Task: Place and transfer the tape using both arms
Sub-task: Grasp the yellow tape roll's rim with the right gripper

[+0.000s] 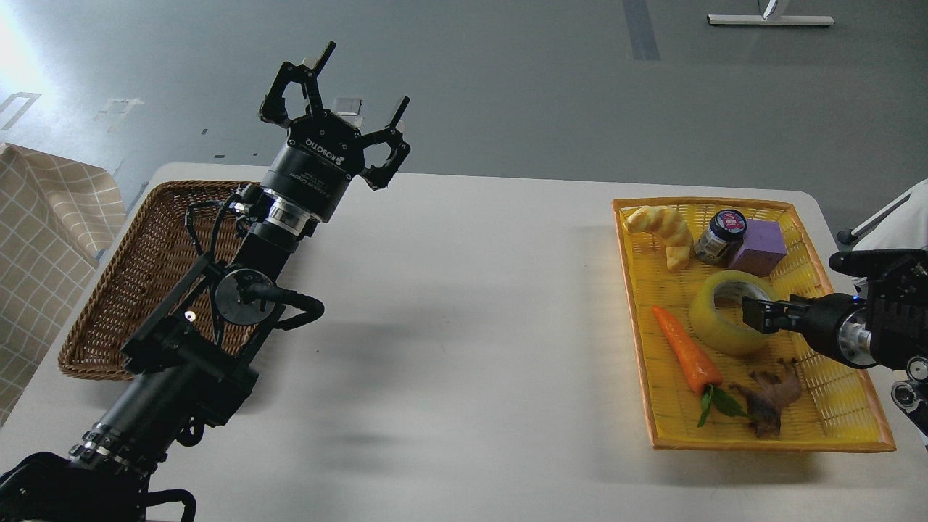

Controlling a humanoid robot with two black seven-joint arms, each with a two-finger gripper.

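Note:
The tape (716, 328), a wide translucent yellow roll, lies flat in the yellow tray (768, 443) at the table's right. My right gripper (755, 314) comes in from the right and sits over the roll's core and right rim. It looks dark and narrow, so I cannot tell its fingers apart or whether it touches the roll. My left gripper (362, 78) is open and empty. It is raised high over the table's far left, next to the wicker basket (123, 290).
In the tray with the tape lie a carrot (685, 349), a croissant (663, 228), a small jar (721, 233), a purple block (759, 246) and a brown toy animal (770, 399). A checked cloth (40, 239) hangs at the left edge.

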